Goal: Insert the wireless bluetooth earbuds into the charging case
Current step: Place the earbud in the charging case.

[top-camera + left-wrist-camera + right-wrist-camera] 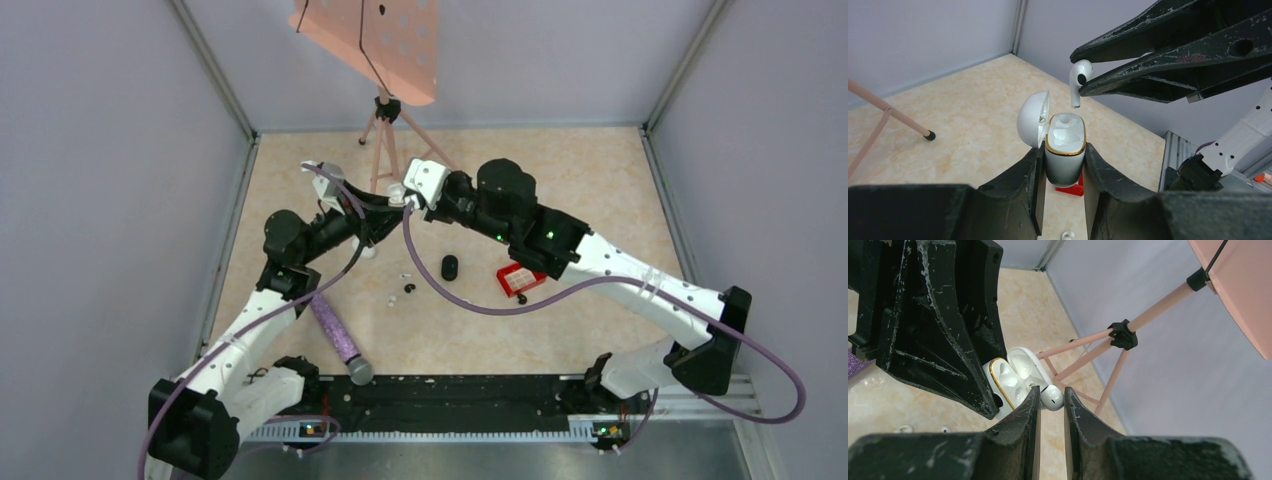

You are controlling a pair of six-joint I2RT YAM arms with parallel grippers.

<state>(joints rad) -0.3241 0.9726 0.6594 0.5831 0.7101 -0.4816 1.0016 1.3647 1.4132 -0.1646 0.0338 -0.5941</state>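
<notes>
Both arms meet in the air over the back of the surface point(560, 190), close to the pink tripod stand point(385, 135). The left tool point(1063, 149) is clamped on the charging case point(1065, 162), holding it upright by its sides with the lid point(1032, 119) swung open away from the mouth. The gold-rimmed sockets look empty to me. The right tool point(1051, 390) is pinched narrow on one earbud point(1078, 82), gripping its head so the stem hangs down just above the case mouth and a little to one side of it. To my eye this is the lining-up before the drop. The stem wants to sit directly over its socket, and the bud should then go straight down with no sideways drag. The left arm does best holding dead steady, since any wobble shifts the target. I'd watch the right tool's long fingers near the lid, as a nudge could close it or twist the case in its grip. Letting go makes sense only once the bud sits flush. Small white bits point(390, 298), perhaps the other earbud, lie on the surface below.
</notes>
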